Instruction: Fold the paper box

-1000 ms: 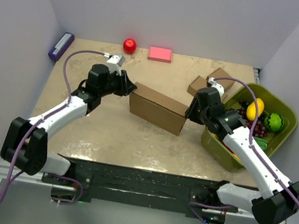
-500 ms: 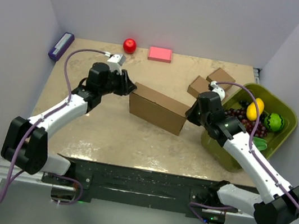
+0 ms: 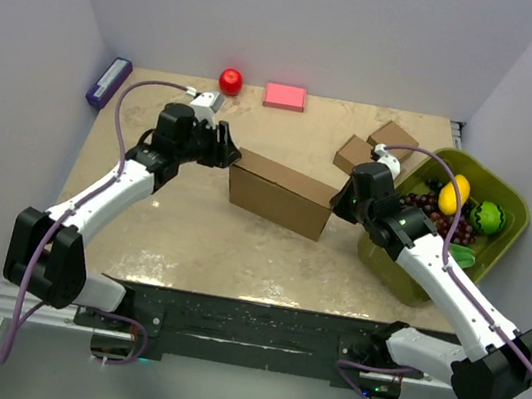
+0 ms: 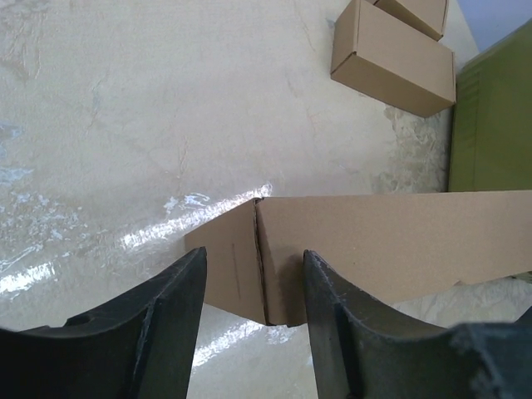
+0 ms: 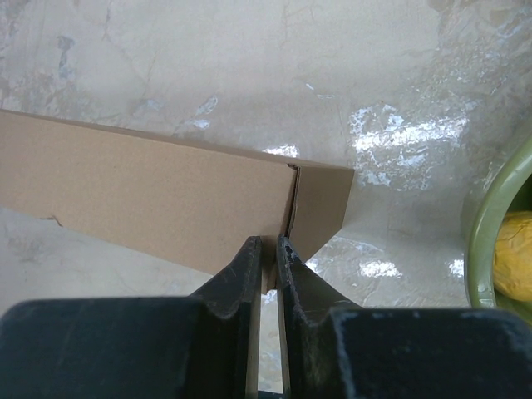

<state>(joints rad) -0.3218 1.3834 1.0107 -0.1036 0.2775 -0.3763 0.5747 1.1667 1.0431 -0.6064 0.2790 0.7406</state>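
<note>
The paper box (image 3: 282, 194) is a long brown cardboard box lying at the middle of the table. My left gripper (image 3: 228, 153) is open at its left end. In the left wrist view the fingers (image 4: 253, 266) straddle the box's end corner (image 4: 374, 241) without pinching it. My right gripper (image 3: 338, 203) is at the box's right end. In the right wrist view its fingers (image 5: 268, 245) are closed on the thin cardboard edge at the corner of the box (image 5: 166, 199).
Two small closed brown boxes (image 3: 359, 154) (image 3: 394, 137) lie behind the right gripper. A green basket (image 3: 496, 185) of fruit stands at the right. A red apple (image 3: 230, 81), a pink block (image 3: 284, 96) and a purple item (image 3: 109, 80) lie along the back.
The left gripper has shifted slightly back and left at the box's left end. The right wrist has moved a little down and right since 1 s ago. The box has stayed put.
</note>
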